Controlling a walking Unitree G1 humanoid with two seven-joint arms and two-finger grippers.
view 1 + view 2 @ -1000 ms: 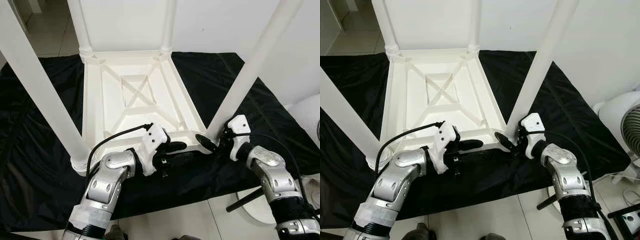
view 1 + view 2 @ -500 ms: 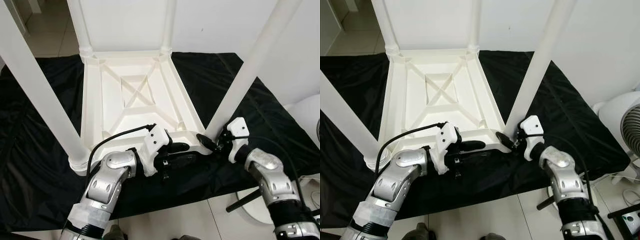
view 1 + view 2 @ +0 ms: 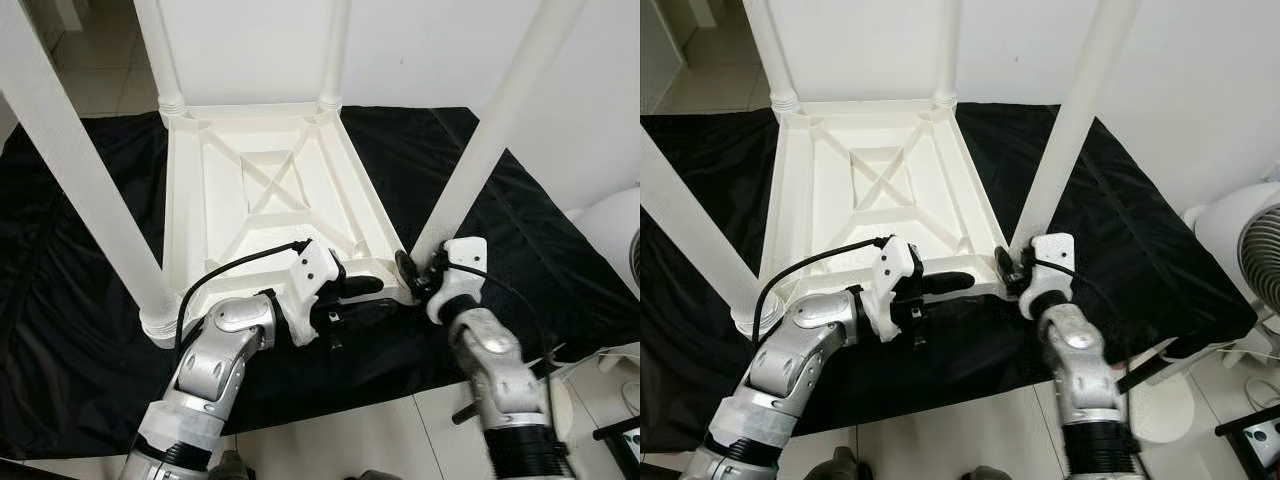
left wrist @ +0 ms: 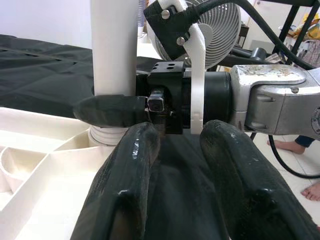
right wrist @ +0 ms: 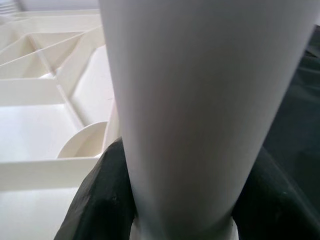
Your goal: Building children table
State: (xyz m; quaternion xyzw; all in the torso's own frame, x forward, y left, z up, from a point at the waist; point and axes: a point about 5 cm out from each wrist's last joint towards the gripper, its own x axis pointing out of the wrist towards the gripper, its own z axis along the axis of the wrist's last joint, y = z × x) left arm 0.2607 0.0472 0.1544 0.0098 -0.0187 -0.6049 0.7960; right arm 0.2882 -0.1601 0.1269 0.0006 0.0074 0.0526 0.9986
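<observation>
Black tablecloth held the upturned table (image 3: 270, 200); my right gripper (image 5: 165, 200) pinched the near-right leg (image 3: 480, 150), left gripper (image 4: 175, 165) spread at the rim, seating next.

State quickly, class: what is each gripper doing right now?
Left gripper: open, fingers straddling the near edge of the upturned table, gripping nothing.
Right gripper: shut on the near right table leg, at its base.

A black cloth (image 3: 80, 300) lies spread over a work table above a pale tiled floor (image 3: 340, 445), reaching back to a plain white wall (image 3: 420, 50). A white fan (image 3: 1250, 250) stands on the floor just off the cloth's right edge, with a black cord (image 3: 1160, 365) lying near its base.
</observation>
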